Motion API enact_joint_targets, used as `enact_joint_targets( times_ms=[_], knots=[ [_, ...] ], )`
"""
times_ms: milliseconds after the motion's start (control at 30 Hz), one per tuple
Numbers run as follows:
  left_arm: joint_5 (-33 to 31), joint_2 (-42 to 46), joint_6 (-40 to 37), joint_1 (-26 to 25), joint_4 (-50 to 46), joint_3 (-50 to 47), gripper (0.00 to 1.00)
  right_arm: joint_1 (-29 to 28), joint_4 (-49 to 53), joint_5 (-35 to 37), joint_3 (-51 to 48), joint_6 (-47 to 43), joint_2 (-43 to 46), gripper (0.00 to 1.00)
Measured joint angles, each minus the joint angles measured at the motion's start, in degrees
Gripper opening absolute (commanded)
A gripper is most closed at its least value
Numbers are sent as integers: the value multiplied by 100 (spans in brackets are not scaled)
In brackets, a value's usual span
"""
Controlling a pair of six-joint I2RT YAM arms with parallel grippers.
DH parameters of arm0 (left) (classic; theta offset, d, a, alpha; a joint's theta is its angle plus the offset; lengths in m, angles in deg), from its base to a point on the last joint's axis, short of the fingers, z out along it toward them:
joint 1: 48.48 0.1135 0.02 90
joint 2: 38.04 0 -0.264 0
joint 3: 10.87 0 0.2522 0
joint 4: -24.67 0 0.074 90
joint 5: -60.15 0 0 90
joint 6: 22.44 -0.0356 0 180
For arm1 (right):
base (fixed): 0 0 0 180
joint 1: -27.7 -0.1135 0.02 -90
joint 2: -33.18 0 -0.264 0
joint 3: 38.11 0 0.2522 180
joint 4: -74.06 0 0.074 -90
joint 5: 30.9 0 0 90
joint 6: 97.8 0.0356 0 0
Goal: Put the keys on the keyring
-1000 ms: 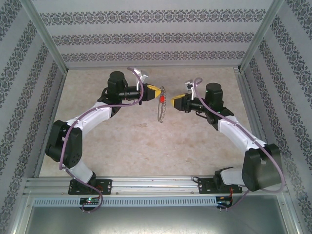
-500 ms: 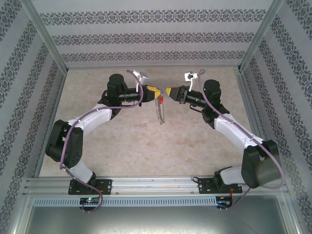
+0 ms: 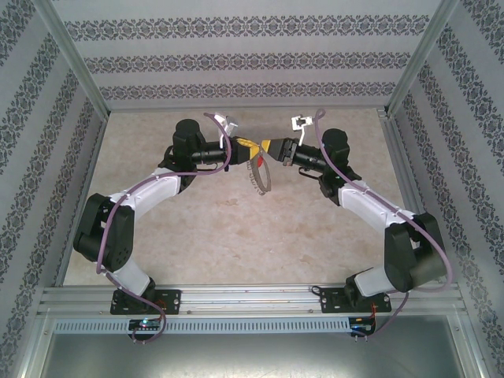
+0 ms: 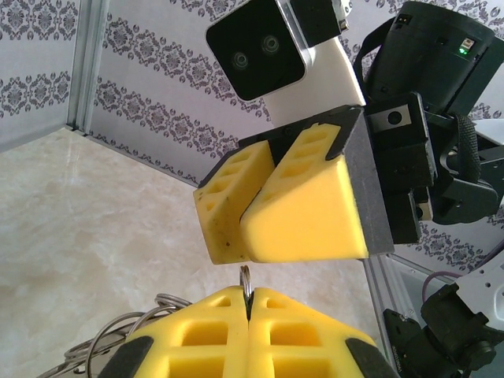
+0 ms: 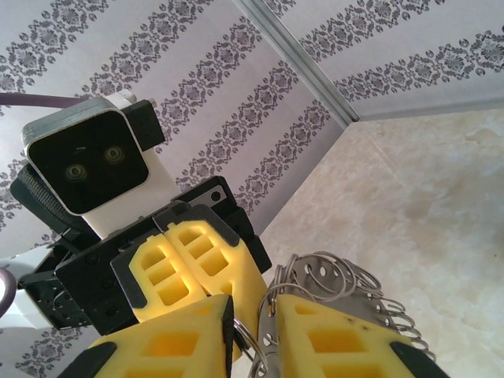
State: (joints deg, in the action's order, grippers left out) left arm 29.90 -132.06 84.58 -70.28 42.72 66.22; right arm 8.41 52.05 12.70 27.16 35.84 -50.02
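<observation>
top view: the left gripper (image 3: 252, 149) holds the large grey chain-fringed keyring (image 3: 258, 179) hanging above the beige table (image 3: 197, 236), offering it to the right gripper (image 3: 267, 147). left wrist: its yellow foam pads (image 4: 307, 331) clamp the ring wire. right wrist: the right jaws stand slightly apart in front of it.

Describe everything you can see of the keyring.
The keyring is a flat grey band with holes along it, bent in a loop and fringed with many small silvery rings. It hangs in the air above the table, between the two arms. The left fingers are shut on it, a sliver of wire poking out between them. That wire is only at the tips of the right fingers; they do not pinch it.
</observation>
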Motion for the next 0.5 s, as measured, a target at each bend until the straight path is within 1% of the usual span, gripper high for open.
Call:
enact_joint_targets(
  times_ms=[233,400,500],
  knots=[
    [-2,0,0,0,2,0,0,-11,-142,-125,0,74,-127,24],
    [-4,0,0,0,2,0,0,-11,-289,-212,0,129,-173,19],
    [-13,0,0,2,4,0,0,-9,-367,-258,0,151,-201,18]
  ],
)
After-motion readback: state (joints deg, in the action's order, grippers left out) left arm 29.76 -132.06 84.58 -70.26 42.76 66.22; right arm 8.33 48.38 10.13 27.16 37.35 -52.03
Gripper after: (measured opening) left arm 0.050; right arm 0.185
